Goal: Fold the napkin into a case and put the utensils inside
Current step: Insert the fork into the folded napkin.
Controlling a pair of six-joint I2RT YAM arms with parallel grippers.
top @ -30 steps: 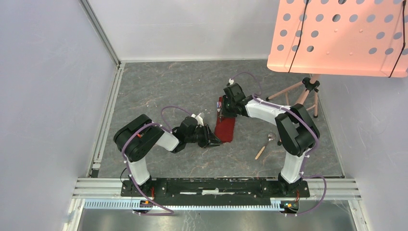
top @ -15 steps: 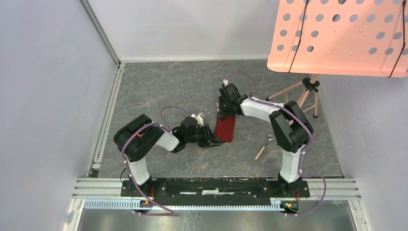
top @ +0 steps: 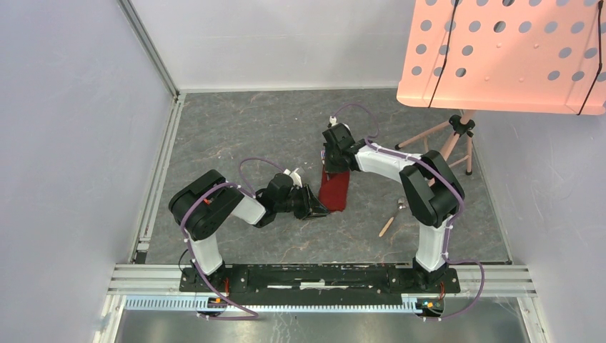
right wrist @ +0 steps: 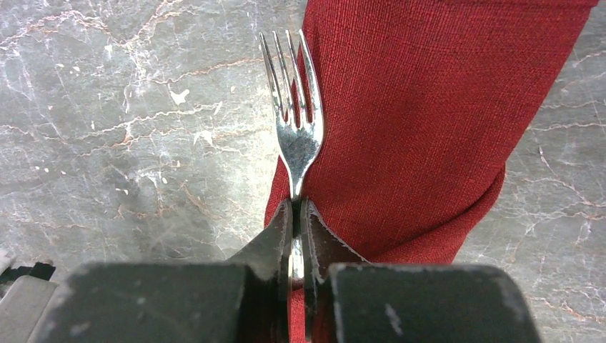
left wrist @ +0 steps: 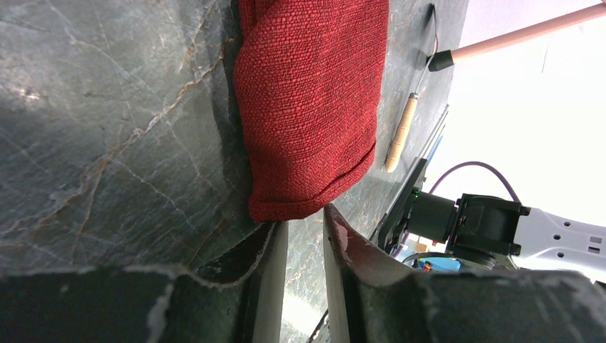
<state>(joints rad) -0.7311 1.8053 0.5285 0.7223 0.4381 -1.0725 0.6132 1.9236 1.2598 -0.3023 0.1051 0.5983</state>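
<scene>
Left gripper (left wrist: 301, 216) is slightly open and holding nothing, its tips at the near end of the folded napkin (left wrist: 311, 107). Spoon (left wrist: 401, 132) lies apart on the right. Farther off, right gripper (right wrist: 299, 207) pinches the fork (right wrist: 294, 121) by its handle, tines along the napkin's edge at its far end.

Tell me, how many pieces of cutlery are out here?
2. A silver fork is pinched in the right gripper at the edge of the red napkin; a wooden-handled spoon lies on the table, right of the napkin. More could hide inside the fold.
</scene>
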